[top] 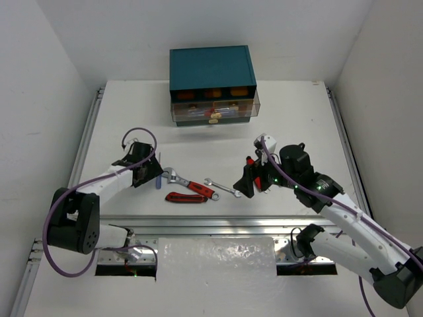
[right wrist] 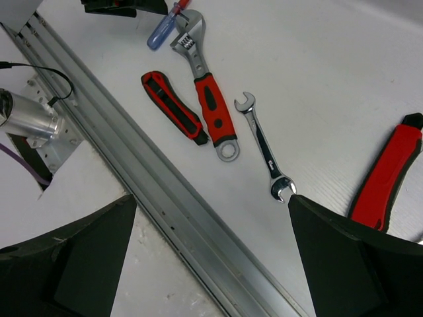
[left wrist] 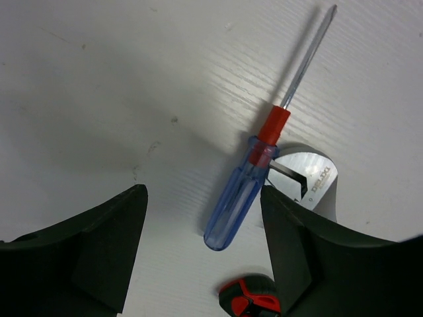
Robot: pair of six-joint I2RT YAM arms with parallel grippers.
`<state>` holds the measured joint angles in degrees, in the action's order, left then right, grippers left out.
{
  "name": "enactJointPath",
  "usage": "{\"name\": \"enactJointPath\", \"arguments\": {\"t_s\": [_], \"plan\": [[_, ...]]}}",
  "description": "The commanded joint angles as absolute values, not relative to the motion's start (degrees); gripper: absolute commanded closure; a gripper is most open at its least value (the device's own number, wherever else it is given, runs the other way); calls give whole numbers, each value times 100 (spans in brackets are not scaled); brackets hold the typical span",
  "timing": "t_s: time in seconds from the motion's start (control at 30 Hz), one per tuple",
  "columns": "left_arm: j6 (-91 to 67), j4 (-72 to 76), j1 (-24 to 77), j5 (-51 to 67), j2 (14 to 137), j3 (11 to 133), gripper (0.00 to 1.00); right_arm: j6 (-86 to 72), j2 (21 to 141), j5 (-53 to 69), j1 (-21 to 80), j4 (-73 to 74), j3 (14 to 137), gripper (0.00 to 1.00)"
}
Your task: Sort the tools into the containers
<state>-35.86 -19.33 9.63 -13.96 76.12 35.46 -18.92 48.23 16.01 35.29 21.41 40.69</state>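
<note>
A blue-handled screwdriver (left wrist: 238,191) lies on the white table between my left gripper's (left wrist: 203,221) open fingers, not gripped; it also shows in the top view (top: 158,182). Beside it lie a red-handled adjustable wrench (top: 192,185), a red-and-black-handled tool (top: 184,197) and a small silver spanner (top: 223,187). My right gripper (top: 250,185) is open and empty, right of the spanner (right wrist: 264,146). A red-handled tool (right wrist: 386,173) lies by its right finger. The teal chest (top: 209,65) stands at the back with one drawer pulled out.
An aluminium rail (right wrist: 192,228) runs along the table's near edge, under my right gripper (right wrist: 211,198). White walls close in the table on the left, back and right. The open drawer holds some tools.
</note>
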Motion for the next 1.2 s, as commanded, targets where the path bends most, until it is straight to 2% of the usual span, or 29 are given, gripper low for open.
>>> {"name": "enactJointPath", "arguments": {"t_s": [0.0,0.17,0.2,0.37,0.4,0.63,0.7,0.73,0.8,0.83,0.9,1.07,1.17], "plan": [[-3621,-1749,1151,-1327,7409,3472,33,-1925,4860,1810,3533,1776,4034,2],[-3630,-1731,1283,-1380,7444,3366,38,-1960,4878,1907,3542,1696,3999,2],[-3639,-1758,1283,-1432,7505,3358,42,-1969,4887,1925,3542,1696,3999,3],[-3683,-1741,1318,-1573,7681,3305,47,-1986,4860,1951,3542,1679,4008,3],[-3683,-1732,1327,-1573,7777,3305,52,-1978,4860,1951,3533,1679,4008,3],[-3674,-1714,1520,-1652,8235,3454,61,-1969,4913,1986,3533,1635,3981,3],[-3639,-1696,1521,-1609,8288,3498,67,-1969,4913,2021,3542,1617,3973,3],[-3621,-1688,1521,-1547,8358,3515,77,-1960,4913,2013,3533,1617,3964,3],[-3560,-1679,1521,-1503,8402,3568,89,-1951,4904,2013,3533,1608,3946,3],[-3560,-1714,1529,-1520,8350,3577,100,-1951,4896,2013,3533,1617,3938,3],[-3612,-1784,1521,-1573,8149,3656,100,-1907,4878,2013,3542,1670,3955,3],[-3718,-2329,1643,-2250,6743,4427,100,-1828,4755,1864,3533,1784,3955,3],[-3185,-2015,1809,-1733,6381,5164,100,-1898,4519,1392,3533,1749,3911,3]]}}
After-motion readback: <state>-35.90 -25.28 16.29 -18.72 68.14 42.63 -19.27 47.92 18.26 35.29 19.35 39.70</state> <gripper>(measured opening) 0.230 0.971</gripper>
